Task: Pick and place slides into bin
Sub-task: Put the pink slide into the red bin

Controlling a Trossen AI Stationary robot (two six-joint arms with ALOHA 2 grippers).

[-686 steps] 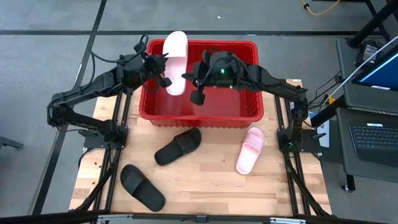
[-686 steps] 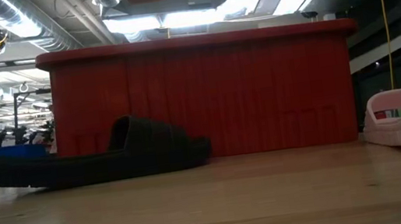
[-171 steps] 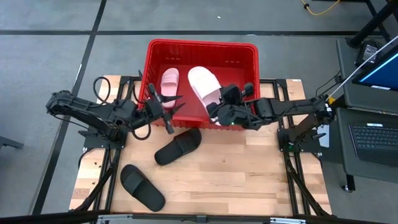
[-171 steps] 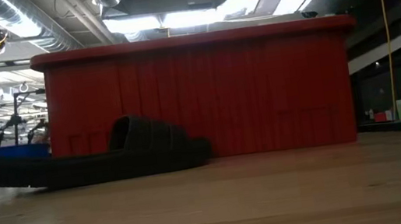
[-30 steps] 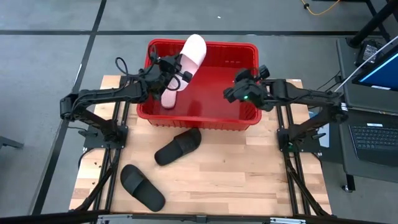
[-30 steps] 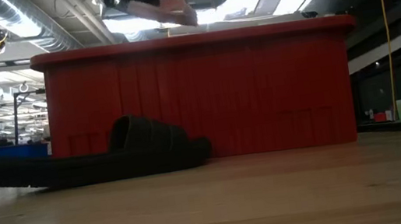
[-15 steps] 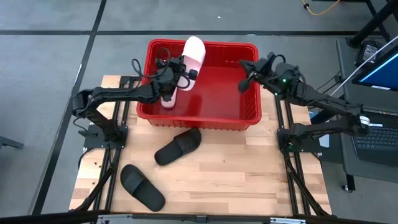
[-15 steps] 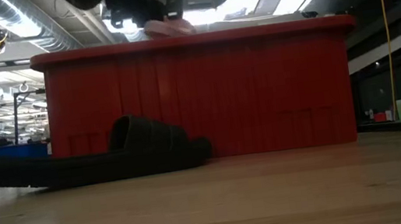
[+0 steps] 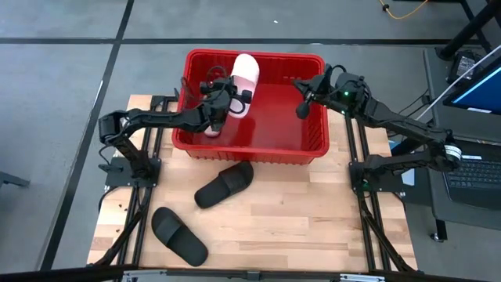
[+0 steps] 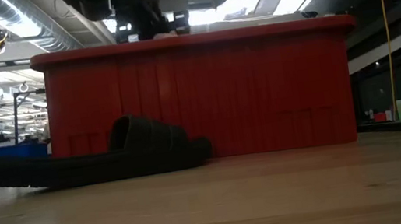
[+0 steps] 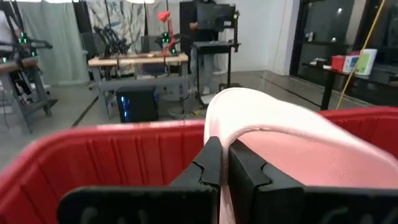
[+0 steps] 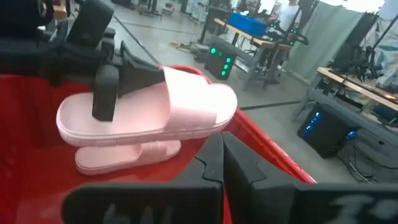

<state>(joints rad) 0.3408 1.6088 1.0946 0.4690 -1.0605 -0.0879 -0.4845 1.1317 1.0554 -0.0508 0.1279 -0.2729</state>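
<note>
The red bin (image 9: 250, 147) stands at the table's far middle. My left gripper (image 9: 233, 92) reaches into it from the table's left and is shut on a pale pink slide (image 9: 246, 70). A second pale pink slide (image 12: 124, 158) lies on the bin floor just below the first; whether the two touch, I cannot tell. My right gripper (image 9: 300, 110) hangs shut and empty over the bin's right part. Two black slides (image 9: 225, 184) (image 9: 179, 235) lie sole down on the wooden table, nearer than the bin. My left gripper pinches the pink slide's wide strap (image 11: 244, 127) between its two fingers, at the strap's edge. The fingers come about level from the table's left. The slide sits roughly level, sole down, inside the bin's walls, with its far end (image 9: 246, 61) by the bin's far wall.
The bin's near wall (image 10: 198, 96) stands right behind the farther black slide. Bare wooden table lies to the right of the black slides (image 9: 329, 219). A laptop and a monitor stand off the table's right edge (image 9: 470, 164).
My left gripper has carried the pink slide down from above the bin's rim into the bin and a little to the right, still shut on the strap. My right gripper, shut and empty, has drawn back a little toward the bin's right wall.
</note>
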